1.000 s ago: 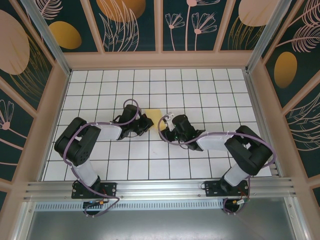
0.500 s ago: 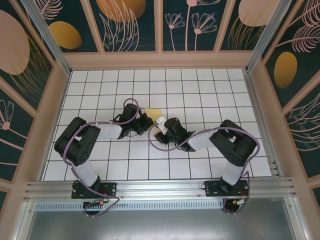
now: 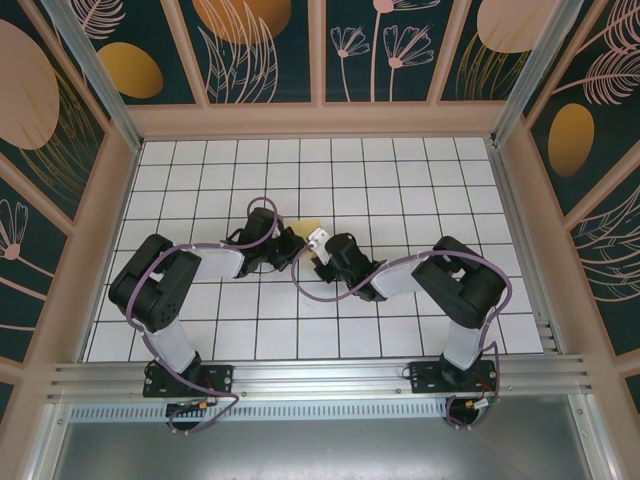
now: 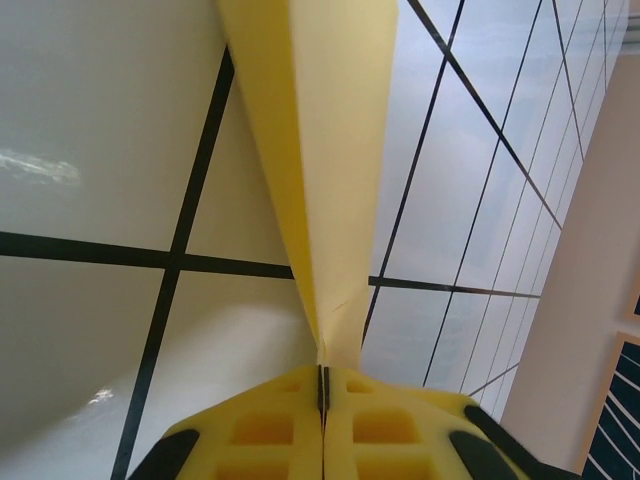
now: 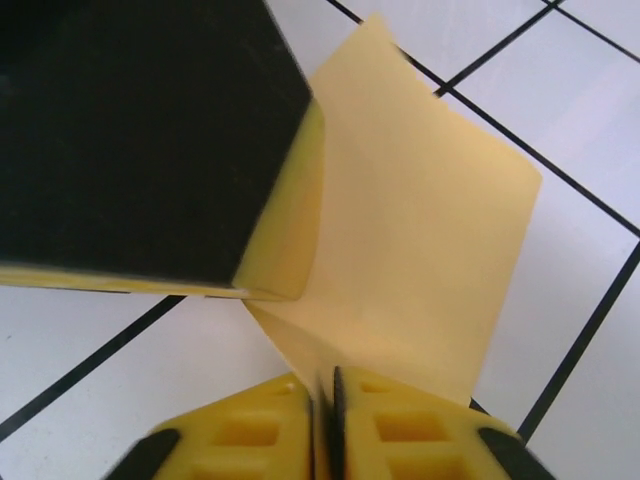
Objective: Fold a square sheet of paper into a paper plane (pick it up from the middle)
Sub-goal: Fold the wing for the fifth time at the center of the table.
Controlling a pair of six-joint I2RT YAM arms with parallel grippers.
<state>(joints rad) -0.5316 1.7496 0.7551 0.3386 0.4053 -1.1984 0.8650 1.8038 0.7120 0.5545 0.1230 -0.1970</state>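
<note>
Spreading across the middle of the top view, a glossy white table (image 3: 400, 170) is ruled by thin black lines into square tiles. It sits inside a pale wooden frame. Dark teal wall panels (image 3: 250, 50), painted with peach leaves and ochre ovals, close it in at the left, top and right of the frame. A ribbed aluminium rail (image 3: 320, 378) runs along the bottom.

Near the table's centre, the left claw (image 4: 322, 385), black with waffled yellow pads, is clenched on a pale-yellow sheet of thin paper (image 5: 420, 240). The sheet is matte, smooth and creased into a narrow wedge. Just to its right, the right claw (image 5: 322, 395) has its yellow pads pinched together on the sheet's lower corner.
</note>
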